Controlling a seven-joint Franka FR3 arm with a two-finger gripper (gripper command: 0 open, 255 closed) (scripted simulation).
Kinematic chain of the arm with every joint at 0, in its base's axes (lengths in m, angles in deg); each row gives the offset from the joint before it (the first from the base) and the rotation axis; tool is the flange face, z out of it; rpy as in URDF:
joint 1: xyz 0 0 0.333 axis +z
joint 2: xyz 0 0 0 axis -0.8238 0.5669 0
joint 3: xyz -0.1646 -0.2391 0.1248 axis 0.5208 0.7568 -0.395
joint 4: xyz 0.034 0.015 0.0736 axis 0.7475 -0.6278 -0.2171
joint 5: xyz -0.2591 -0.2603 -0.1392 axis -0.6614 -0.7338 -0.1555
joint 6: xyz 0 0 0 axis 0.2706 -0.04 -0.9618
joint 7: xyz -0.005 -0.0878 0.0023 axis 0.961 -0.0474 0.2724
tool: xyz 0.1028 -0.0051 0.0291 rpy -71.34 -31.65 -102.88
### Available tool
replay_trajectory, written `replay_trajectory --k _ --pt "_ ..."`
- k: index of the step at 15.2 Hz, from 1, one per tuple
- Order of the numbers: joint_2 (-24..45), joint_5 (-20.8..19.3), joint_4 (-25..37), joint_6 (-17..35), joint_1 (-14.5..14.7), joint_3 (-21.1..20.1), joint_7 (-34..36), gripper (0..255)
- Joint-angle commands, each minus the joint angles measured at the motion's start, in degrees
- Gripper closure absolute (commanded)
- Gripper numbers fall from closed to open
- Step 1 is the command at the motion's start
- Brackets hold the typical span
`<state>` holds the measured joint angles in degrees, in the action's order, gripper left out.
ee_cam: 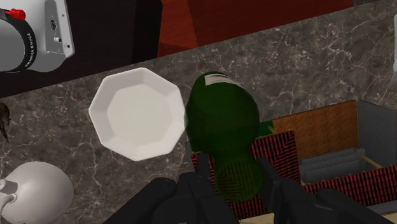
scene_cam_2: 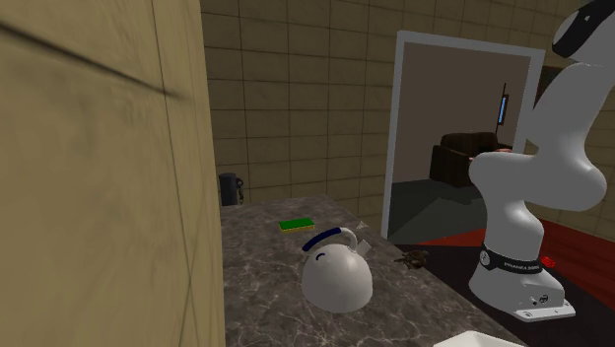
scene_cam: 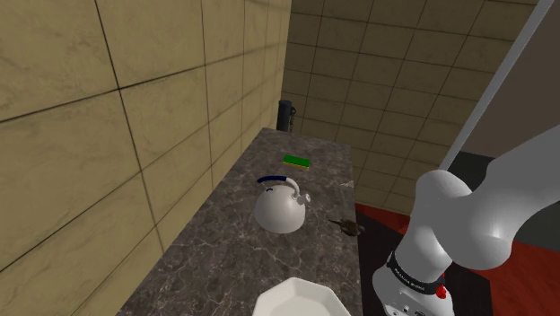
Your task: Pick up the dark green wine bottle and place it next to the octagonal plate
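The end effector [ee_cam: 235, 181] is closed narrow on the dark green wine bottle [ee_cam: 219, 118], apparently at its upper part, though the fingers hide the exact contact. The bottle's body overlaps one rim of the white octagonal plate [ee_cam: 137, 114] as seen from the wrist. The plate lies near the marbled tabletop [ee_cam: 305, 57] edge, with red floor [ee_cam: 191, 25] beyond. A red-and-black ribbed object [ee_cam: 280, 149] crowds the bottle's other side. Bare stone separates the plate from the white kettle [ee_cam: 35, 188].

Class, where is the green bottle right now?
In the wrist view, the bottle is clasped in the gripper, beside the plate on the counter.
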<state>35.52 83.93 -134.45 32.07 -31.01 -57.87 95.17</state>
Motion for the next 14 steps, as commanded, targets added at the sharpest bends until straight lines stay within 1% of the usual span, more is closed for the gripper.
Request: replay_trajectory --k 1,14 --pt "-0.8 0.4 -2.2 1.4 0.3 0.2 -0.5 255" --pt "-4.5 2.9 -14.6 10.4 2.2 -0.7 -2.2 255"
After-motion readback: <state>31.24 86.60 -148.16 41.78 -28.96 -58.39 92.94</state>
